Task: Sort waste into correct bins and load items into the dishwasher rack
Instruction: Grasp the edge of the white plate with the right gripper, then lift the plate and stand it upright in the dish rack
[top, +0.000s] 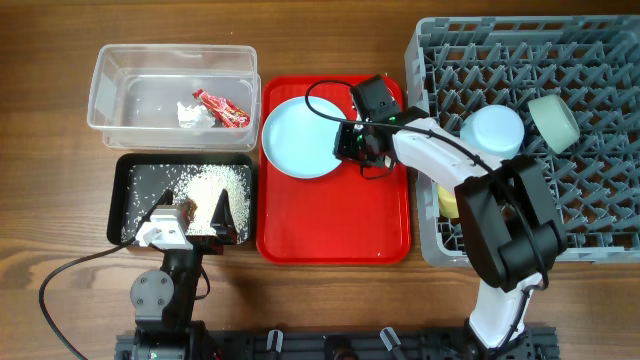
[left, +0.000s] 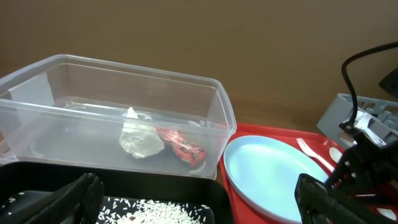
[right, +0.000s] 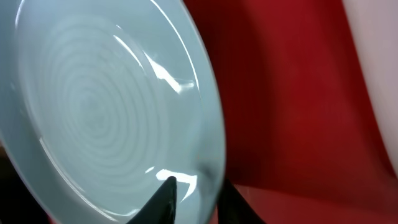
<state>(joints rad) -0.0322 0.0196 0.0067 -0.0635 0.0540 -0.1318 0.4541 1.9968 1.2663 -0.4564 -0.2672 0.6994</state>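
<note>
The large light blue plate (top: 300, 135) lies on the red tray and also shows in the right wrist view (right: 112, 112). My right gripper (top: 350, 140) straddles its right rim, one finger on top and one outside the edge (right: 196, 186), shut on it. My left gripper (top: 192, 210) hovers open and empty over the black tray (top: 135, 175), which holds rice scraps (top: 215, 185). The clear tub (top: 105, 100) holds the red wrapper (top: 225, 108) and white tissue (top: 190, 113). The grey rack (top: 590, 200) holds the small blue bowl (top: 495, 130), mint bowl (top: 553, 118) and yellow cup (top: 447, 200). A white fork (left: 311, 152) lies beside the plate.
The red tray (top: 335, 220) sits between the black tray and the rack; its front half is bare. The right arm reaches from the front across the rack's left edge. The spoon is mostly hidden by the right gripper.
</note>
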